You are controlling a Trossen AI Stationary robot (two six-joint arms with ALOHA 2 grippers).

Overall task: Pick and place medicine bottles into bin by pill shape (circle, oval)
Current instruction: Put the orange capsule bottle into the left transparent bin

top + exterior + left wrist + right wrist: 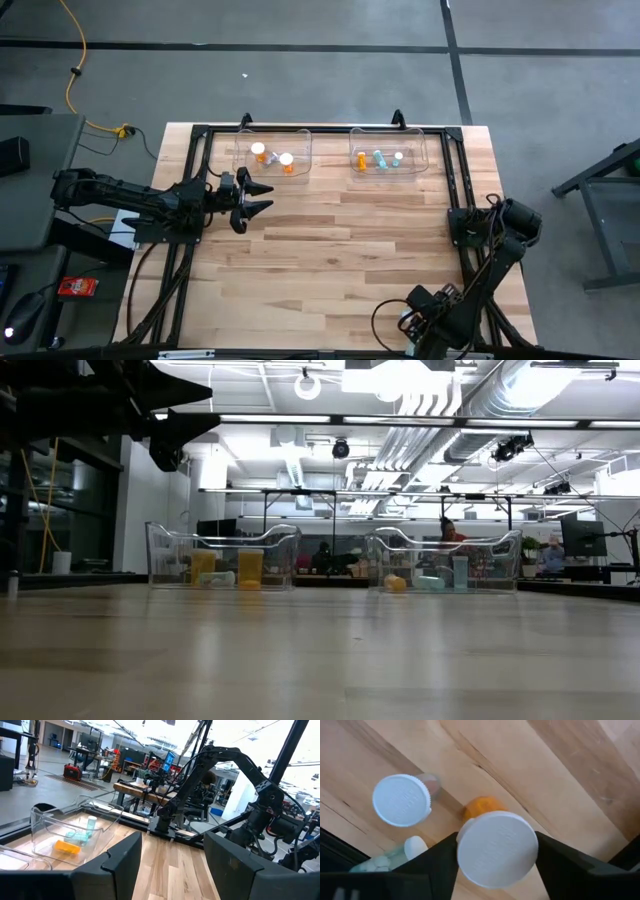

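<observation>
My right gripper [497, 840] is at the table's near right edge [418, 320], pointing down, closing on an orange bottle with a white cap [497, 849]. Beside it a clear bottle with a white cap [401, 800] stands upright on the wood, and a pale bottle [395, 857] lies on its side. My left gripper [266, 197] is open and empty, high above the table [195, 410], just in front of the left bin [272, 152]. That bin holds two orange bottles [287, 160]. The right bin [425, 150] holds an orange bottle [361, 160] and teal ones [380, 158]. My right gripper has the orange bottle's white cap [465, 840] between its two fingers, which come from above and point down. The bottle is upright, its orange body [482, 809] below the cap. I cannot tell whether its base is on the wood or lifted.
Both clear bins stand side by side at the table's far edge, inside a black frame [200, 135]. The wide wooden middle of the table [340, 240] lies between the arms. In the low view, people and desks show in the room behind the bins [450, 535].
</observation>
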